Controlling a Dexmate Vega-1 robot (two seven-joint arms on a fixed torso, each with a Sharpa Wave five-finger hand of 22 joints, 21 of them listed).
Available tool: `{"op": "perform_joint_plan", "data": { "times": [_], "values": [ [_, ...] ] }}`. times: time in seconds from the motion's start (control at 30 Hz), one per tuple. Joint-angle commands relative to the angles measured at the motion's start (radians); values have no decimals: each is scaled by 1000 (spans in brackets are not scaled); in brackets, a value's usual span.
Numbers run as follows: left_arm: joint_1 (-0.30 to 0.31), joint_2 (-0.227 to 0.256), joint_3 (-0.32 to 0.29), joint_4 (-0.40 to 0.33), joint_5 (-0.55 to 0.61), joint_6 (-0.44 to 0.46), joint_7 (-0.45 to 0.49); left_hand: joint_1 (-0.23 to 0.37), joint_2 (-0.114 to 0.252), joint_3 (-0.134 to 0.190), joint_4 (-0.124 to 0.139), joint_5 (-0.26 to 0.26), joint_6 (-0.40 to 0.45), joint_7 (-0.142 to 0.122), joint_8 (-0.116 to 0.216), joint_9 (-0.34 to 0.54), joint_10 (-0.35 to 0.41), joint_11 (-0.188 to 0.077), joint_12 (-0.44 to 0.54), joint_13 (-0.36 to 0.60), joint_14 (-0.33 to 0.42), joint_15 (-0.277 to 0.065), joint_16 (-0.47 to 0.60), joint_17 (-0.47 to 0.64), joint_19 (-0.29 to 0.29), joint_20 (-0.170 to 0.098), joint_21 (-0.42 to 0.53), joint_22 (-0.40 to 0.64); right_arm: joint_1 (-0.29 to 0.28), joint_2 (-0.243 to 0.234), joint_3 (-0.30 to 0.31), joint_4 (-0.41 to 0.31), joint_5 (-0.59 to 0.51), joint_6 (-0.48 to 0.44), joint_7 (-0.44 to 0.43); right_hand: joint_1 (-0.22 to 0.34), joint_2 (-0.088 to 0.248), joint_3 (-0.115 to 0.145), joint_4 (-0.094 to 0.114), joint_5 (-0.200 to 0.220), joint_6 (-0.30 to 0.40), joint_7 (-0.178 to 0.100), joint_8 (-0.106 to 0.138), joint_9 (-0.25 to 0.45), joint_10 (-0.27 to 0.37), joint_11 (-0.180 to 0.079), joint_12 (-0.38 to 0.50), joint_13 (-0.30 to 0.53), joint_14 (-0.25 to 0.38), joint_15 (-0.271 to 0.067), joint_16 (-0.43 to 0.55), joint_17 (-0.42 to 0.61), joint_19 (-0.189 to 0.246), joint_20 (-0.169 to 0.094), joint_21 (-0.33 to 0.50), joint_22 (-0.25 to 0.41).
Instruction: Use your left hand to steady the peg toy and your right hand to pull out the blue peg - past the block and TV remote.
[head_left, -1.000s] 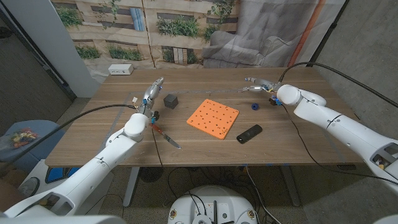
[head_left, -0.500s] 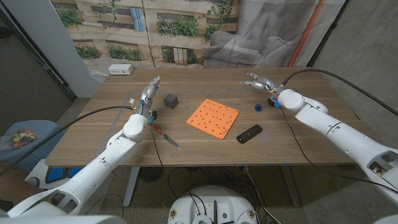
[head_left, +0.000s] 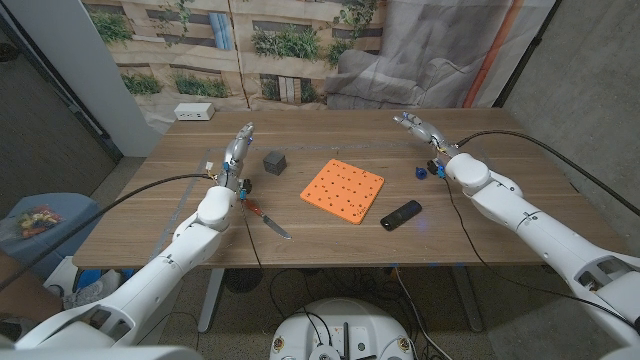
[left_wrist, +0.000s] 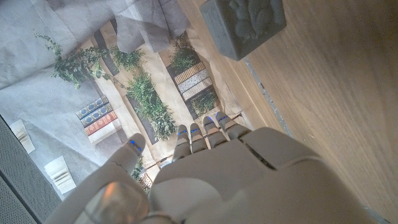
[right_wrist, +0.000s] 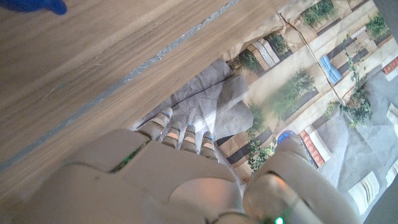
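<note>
The orange peg toy (head_left: 342, 190), a square board with rows of holes, lies in the middle of the table. A small blue peg (head_left: 419, 172) lies loose on the wood to its right, close by my right wrist, and shows at the edge of the right wrist view (right_wrist: 34, 5). My right hand (head_left: 415, 125) is beyond the peg, fingers stretched out and holding nothing (right_wrist: 174, 180). My left hand (head_left: 240, 150) stands left of the dark grey block (head_left: 274, 162), fingers extended and empty (left_wrist: 205, 180); the block (left_wrist: 245, 22) is just to its right.
A black TV remote (head_left: 401, 214) lies near the board's front right corner. A red-handled tool (head_left: 265, 217) lies by my left forearm. A white power strip (head_left: 193, 112) sits at the far left edge. Tape lines cross the table.
My right arm has swung: the hand turned from pointing leftward to pointing away from me, and the forearm drew closer to me. The left hand shifted slightly left; the board stayed put.
</note>
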Motion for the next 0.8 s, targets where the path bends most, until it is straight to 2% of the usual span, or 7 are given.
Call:
{"op": "perform_joint_plan", "data": {
  "times": [0.03, 0.17, 0.3, 0.5, 0.7, 0.8],
  "values": [
    [-47, -37, 7, 105, -73, -78, -110, -4, 63, -2, -12, -3, -34, 2, -1, 0, -46, -2, -6, -1, -39, -7, -6, 1, -47, -85, -7, 2, -59, 72, 67, 61, 170, 102, -16, -29, 0, -3, 11, 1, 6, 12, -3, 0, 5, -8, -1, -1, -10, -3, -6, 0, -27, -2, -2, 2],
    [-75, -56, 10, 167, -113, -116, -178, -8, 54, -10, -23, -7, -73, 8, -2, -1, -83, 7, -6, -1, -86, 4, -9, 1, -92, -99, -8, 3, -67, 95, 85, 87, 228, 137, 10, -62, 12, -10, 28, 4, 5, 29, -5, -1, 8, -4, -4, -3, -19, -3, -9, -2, -50, -8, 1, 3],
    [-99, -78, 9, 217, -154, -138, -231, -32, 48, -27, 0, -8, -90, 16, -1, -2, -105, 19, -6, -1, -111, 13, -6, 7, -113, -107, -5, 3, -73, 116, 97, 107, 272, 162, 27, -102, 24, -21, 47, 8, -4, 53, -8, -1, 6, 4, -8, -4, -29, -7, -12, -4, -62, -20, 6, 3],
    [-117, -73, 12, 236, -196, -122, -304, -50, 48, -64, 56, -4, -167, 33, -5, -4, -189, 34, -9, -2, -201, 32, -7, 10, -179, -109, -4, 4, -74, 145, 112, 142, 331, 201, 65, -153, 37, -35, 72, 14, -24, 92, -13, -2, -9, 14, -17, -5, -47, -9, -16, -5, -84, -37, 8, 4],
    [-138, -89, 13, 290, -217, -151, -350, -53, 48, -80, 76, -2, -193, 37, -5, -5, -219, 37, -9, -2, -226, 35, -5, 11, -193, -114, -2, 4, -70, 182, 126, 188, 382, 243, 101, -189, 43, -46, 90, 19, -38, 127, -15, -3, -27, 27, -22, -6, -65, -6, -20, -6, -89, -39, 12, 4],
    [-152, -100, 15, 322, -220, -169, -362, -53, 48, -84, 80, -2, -194, 39, -3, -5, -219, 40, -7, -2, -226, 37, -3, 11, -194, -115, 0, 4, -68, 193, 129, 204, 396, 253, 110, -195, 44, -48, 93, 20, -40, 130, -15, -3, -31, 27, -23, -6, -66, -6, -20, -6, -89, -41, 13, 4]
  ]
}}
